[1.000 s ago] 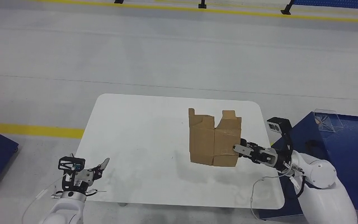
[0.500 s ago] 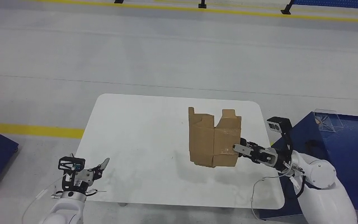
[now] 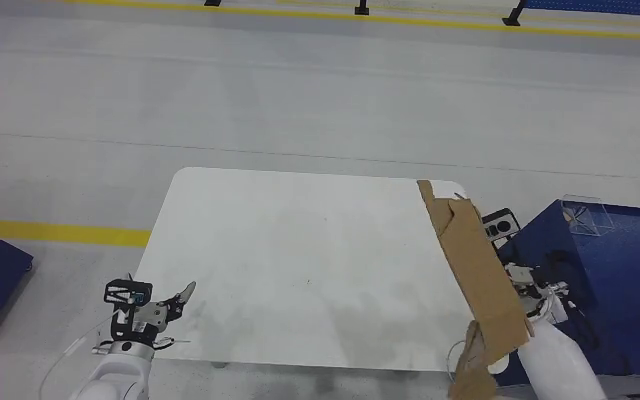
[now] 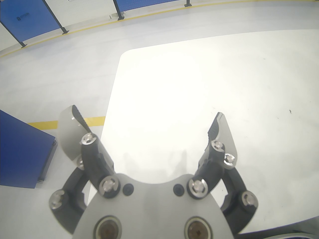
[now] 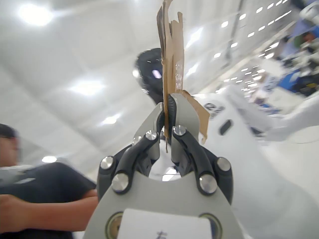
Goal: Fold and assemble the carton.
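Observation:
The brown carton (image 3: 480, 275) is flattened and held up in the air, slanting over the white table's (image 3: 300, 270) right edge. In the right wrist view the carton (image 5: 172, 50) stands edge-on, pointing up toward the ceiling, with my right gripper (image 5: 167, 110) shut on its lower edge. My left gripper (image 3: 160, 305) hangs open by the table's near left corner, far from the carton. Its fingers (image 4: 219, 130) spread wide over bare table (image 4: 187, 80) with nothing between them.
A blue cabinet (image 3: 590, 250) stands right of the table, close to the right arm. Another blue panel (image 4: 22, 150) sits low beside the table's left edge. A person's arm (image 5: 44, 200) appears behind the right gripper.
The carton was held in the air over the table's right part with the right gripper at its side. It has been raised higher, swung to the right edge and tilted up edge-on. The left arm stayed still.

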You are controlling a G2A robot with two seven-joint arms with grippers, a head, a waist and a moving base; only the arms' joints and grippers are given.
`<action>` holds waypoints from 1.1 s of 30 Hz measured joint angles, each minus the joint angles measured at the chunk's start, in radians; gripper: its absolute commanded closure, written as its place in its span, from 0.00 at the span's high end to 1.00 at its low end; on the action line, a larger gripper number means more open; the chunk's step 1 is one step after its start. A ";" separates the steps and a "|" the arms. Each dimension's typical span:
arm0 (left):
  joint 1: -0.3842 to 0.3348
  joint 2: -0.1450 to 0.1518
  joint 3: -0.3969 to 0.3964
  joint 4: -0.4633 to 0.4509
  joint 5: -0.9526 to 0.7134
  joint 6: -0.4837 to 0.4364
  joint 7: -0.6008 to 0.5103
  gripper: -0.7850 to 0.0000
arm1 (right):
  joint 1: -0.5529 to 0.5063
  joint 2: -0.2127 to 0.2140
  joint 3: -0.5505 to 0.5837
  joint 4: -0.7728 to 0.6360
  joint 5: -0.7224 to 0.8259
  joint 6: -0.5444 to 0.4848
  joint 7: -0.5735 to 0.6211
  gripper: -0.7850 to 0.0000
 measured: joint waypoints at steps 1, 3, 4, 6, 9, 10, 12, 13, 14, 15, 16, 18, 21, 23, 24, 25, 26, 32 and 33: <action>0.000 0.000 0.000 0.000 0.000 0.000 0.000 1.00 | 0.004 -0.005 -0.034 0.019 0.051 0.081 -0.002 0.00; 0.000 0.000 0.000 0.000 0.000 0.000 0.000 1.00 | 0.004 -0.012 -0.102 0.031 0.135 0.177 -0.033 0.00; 0.000 0.000 0.000 0.000 0.000 0.000 0.000 1.00 | 0.003 -0.014 -0.150 0.035 0.199 0.232 -0.084 0.00; 0.000 0.000 0.000 0.000 0.000 0.000 0.000 1.00 | 0.003 -0.014 -0.217 0.043 0.291 0.324 -0.181 0.00; 0.000 0.000 0.000 0.000 0.000 0.000 0.000 1.00 | -0.010 -0.014 -0.314 0.055 0.473 0.500 -0.359 0.00; 0.000 0.000 0.000 0.000 0.000 0.000 0.000 1.00 | -0.009 -0.017 -0.338 0.066 0.571 0.568 -0.427 0.00; 0.000 0.000 0.000 0.000 0.000 0.000 0.000 1.00 | -0.006 -0.023 -0.368 0.093 0.704 0.665 -0.525 0.00; 0.000 0.000 0.000 0.000 0.000 0.000 0.000 1.00 | -0.002 -0.029 -0.383 0.119 0.780 0.729 -0.588 0.00; 0.000 0.000 0.000 0.000 0.000 0.000 0.000 1.00 | 0.002 -0.033 -0.391 0.140 0.832 0.774 -0.633 0.00; 0.000 0.000 0.000 0.000 0.000 0.000 0.000 1.00 | 0.007 -0.038 -0.399 0.161 0.882 0.815 -0.675 0.00; 0.000 0.000 0.000 0.000 0.000 0.000 0.000 1.00 | 0.013 -0.046 -0.413 0.187 0.950 0.857 -0.721 0.00; 0.000 0.000 0.000 0.000 0.000 0.000 0.000 1.00 | 0.030 -0.057 -0.447 0.214 1.026 0.876 -0.743 0.00; 0.000 0.000 0.000 0.000 0.000 0.000 0.000 1.00 | 0.065 -0.066 -0.472 0.230 1.006 0.872 -0.729 0.00; 0.000 0.000 0.000 0.000 0.000 0.000 0.000 1.00 | 0.077 -0.071 -0.442 0.229 0.951 0.870 -0.726 0.00; 0.000 0.000 0.000 0.000 0.000 0.000 0.000 1.00 | 0.080 -0.073 -0.415 0.225 0.924 0.860 -0.717 0.00; 0.000 0.000 0.000 0.000 0.000 0.000 0.000 1.00 | 0.082 -0.074 -0.372 0.216 0.872 0.831 -0.688 0.00; 0.000 0.000 0.000 0.000 0.000 0.000 0.000 1.00 | 0.080 -0.075 -0.338 0.207 0.816 0.796 -0.654 0.00; 0.000 0.000 0.000 0.000 0.000 0.000 0.000 1.00 | 0.054 -0.064 -0.117 0.191 0.333 0.375 -0.276 0.00; 0.000 0.000 0.000 0.000 0.000 0.000 0.000 1.00 | 0.052 -0.062 -0.083 0.195 0.268 0.292 -0.229 0.00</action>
